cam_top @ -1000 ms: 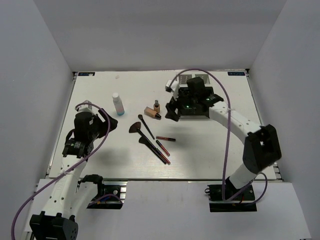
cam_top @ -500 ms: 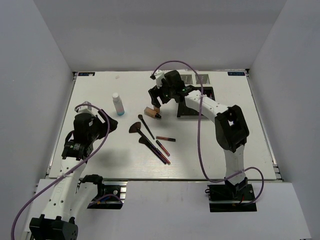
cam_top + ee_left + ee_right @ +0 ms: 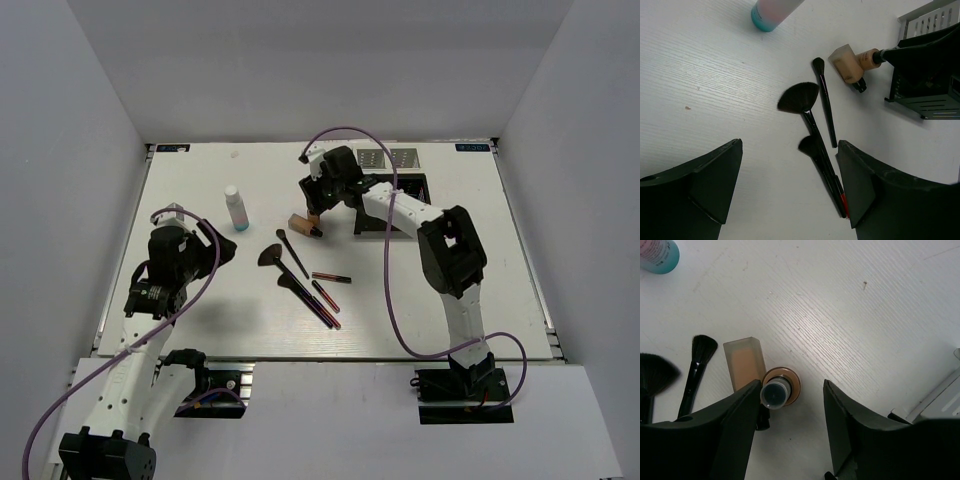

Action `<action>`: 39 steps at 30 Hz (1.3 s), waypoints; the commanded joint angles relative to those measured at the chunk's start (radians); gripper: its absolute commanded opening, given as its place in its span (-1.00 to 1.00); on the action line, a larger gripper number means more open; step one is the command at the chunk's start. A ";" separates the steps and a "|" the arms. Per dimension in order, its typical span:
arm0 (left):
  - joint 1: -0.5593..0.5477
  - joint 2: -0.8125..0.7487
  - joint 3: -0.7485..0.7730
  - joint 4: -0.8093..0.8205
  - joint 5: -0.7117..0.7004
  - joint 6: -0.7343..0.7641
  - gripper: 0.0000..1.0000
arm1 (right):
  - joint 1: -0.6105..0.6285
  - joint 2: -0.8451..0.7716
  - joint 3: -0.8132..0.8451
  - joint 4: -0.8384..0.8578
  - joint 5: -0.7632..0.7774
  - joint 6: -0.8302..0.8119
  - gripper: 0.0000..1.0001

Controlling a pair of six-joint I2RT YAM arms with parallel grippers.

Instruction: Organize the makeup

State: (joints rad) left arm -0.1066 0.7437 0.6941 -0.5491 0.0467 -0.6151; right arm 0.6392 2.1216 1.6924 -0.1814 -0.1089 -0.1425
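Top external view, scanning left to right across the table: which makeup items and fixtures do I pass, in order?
white-capped bottle → fan brush head → lying foundation bottle → black mesh organizer

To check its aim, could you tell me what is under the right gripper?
An upright foundation bottle stands between the open fingers of the right gripper. A square tan bottle lies beside it; one finger hides part of it.
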 commanded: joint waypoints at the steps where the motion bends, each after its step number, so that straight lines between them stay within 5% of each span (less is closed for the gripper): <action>1: -0.002 0.000 -0.007 0.006 0.018 -0.003 0.74 | 0.010 0.014 0.030 0.056 -0.009 -0.015 0.15; 8: -0.002 -0.006 -0.001 -0.008 0.013 -0.003 0.74 | 0.010 0.035 0.036 0.065 -0.017 -0.035 -0.08; 16: -0.002 -0.007 -0.002 -0.005 0.015 -0.008 0.74 | 0.011 0.046 0.026 0.072 -0.014 -0.054 -0.08; 19: -0.002 -0.007 0.001 -0.006 0.015 -0.008 0.74 | 0.013 0.049 0.026 0.074 -0.015 -0.062 -0.46; 20: -0.002 -0.007 0.002 -0.006 0.015 -0.008 0.74 | 0.013 0.049 0.027 0.076 -0.015 -0.062 -0.82; 22: -0.002 -0.007 0.001 -0.003 0.018 -0.008 0.74 | 0.013 0.046 0.024 0.073 -0.015 -0.063 -1.00; 39: -0.002 -0.032 -0.039 0.069 0.076 -0.015 0.74 | -0.036 -0.130 0.174 -0.038 -0.189 -0.006 -1.00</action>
State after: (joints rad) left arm -0.1066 0.7261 0.6624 -0.5098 0.0990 -0.6285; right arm 0.6266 2.1002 1.7927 -0.2329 -0.2596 -0.1650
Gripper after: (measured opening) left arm 0.867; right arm 0.308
